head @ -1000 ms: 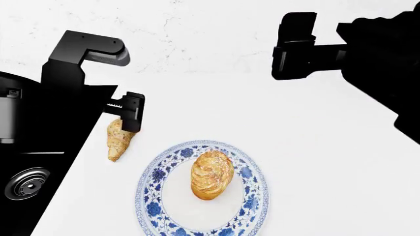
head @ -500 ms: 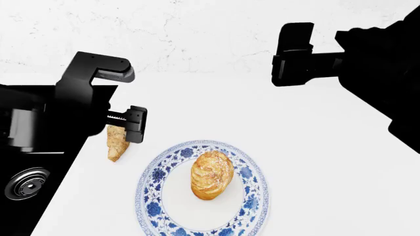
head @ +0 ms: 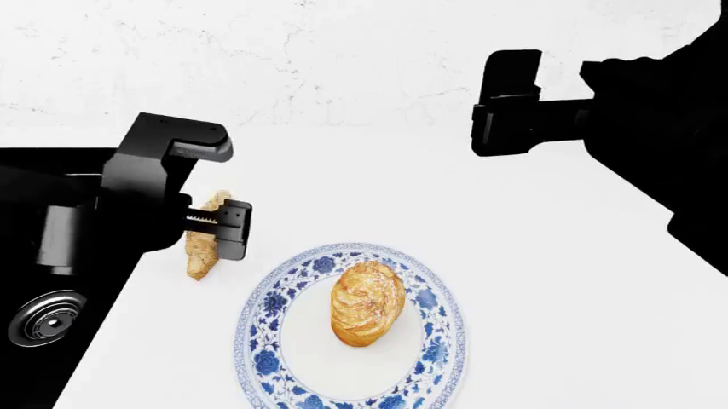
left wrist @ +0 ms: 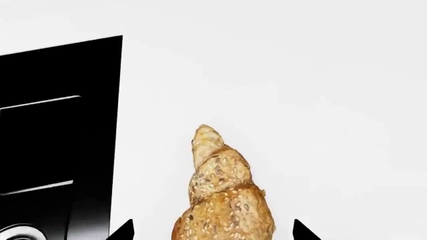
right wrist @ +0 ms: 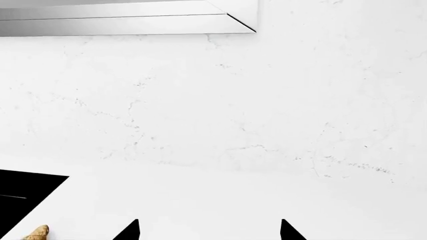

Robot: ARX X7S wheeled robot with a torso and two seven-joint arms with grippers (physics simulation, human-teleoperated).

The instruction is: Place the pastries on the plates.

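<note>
The left gripper stands apart around the croissant near the counter's left edge; only the head view shows the puff on the blue-rimmed plate.

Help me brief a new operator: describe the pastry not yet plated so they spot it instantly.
Start at the blue floral plate on the white counter. Toward the black cooktop lies the croissant, between the left gripper fingertips. It's long, tapered and speckled, unlike the oval puff.
</note>
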